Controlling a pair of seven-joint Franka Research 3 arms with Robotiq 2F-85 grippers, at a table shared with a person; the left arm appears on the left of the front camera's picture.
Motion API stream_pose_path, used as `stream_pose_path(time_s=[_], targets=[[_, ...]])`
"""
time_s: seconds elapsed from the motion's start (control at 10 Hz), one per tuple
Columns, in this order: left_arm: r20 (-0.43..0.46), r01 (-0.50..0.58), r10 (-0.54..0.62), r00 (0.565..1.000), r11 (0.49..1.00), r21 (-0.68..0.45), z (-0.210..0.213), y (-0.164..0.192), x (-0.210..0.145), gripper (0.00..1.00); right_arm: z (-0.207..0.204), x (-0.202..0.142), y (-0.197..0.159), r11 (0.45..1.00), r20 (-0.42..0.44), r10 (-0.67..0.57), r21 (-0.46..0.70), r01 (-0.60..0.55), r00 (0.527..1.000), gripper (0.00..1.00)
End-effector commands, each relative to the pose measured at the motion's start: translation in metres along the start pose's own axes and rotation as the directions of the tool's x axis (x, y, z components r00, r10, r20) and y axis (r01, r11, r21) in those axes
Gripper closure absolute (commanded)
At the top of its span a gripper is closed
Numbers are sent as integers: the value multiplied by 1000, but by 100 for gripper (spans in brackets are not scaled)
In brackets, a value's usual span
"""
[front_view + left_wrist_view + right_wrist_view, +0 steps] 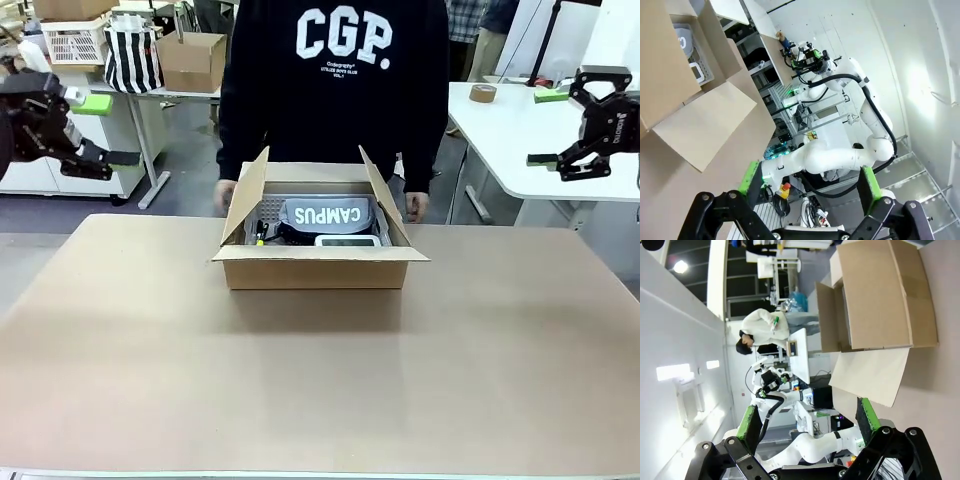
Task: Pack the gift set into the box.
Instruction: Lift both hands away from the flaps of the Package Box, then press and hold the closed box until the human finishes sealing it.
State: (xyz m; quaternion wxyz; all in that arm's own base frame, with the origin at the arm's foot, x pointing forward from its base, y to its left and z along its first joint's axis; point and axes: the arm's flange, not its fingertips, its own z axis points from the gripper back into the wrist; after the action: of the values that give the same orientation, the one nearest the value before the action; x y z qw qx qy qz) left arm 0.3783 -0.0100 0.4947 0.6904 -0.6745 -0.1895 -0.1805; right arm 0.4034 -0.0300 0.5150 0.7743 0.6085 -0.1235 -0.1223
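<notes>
Left gripper [108, 130] hangs up in the air off the left end of the bench [320, 380], well away from everything. In the left wrist view its green pads [750, 177] are spread wide with nothing between them. Same deal on the other side: right gripper [545, 127] is raised off the right end, pads [865, 417] wide apart and holding nothing.

Moving in toward the middle, the box [315, 265] sits on the far half of the bench, roughly centred, with all its top flaps open. The two side flaps stand up and lean slightly inward, and the near flap sticks out from the top of the front wall. The gift set [325, 215] is already inside it, lying flat-ish. Its big white "CAMPUS" lettering reads upside down from the robot's side, and the small white patch [347, 240] is at its near edge.

Behind the box a person in a black sweatshirt [335, 90] stands at the far edge of the bench, one hand [225, 195] beside each side flap.
</notes>
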Motion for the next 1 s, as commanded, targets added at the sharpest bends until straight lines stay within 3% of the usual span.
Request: stream_pose_path(time_s=[0.0, 0.9], targets=[[16, -3, 3, 1000, 1000, -13, 2, 0, 4, 0, 0, 0, 1, 1000, 4, 12, -3, -12, 1000, 0], [16, -3, 3, 1000, 1000, -13, 2, 0, 4, 0, 0, 0, 1, 1000, 4, 12, -3, -12, 1000, 0]])
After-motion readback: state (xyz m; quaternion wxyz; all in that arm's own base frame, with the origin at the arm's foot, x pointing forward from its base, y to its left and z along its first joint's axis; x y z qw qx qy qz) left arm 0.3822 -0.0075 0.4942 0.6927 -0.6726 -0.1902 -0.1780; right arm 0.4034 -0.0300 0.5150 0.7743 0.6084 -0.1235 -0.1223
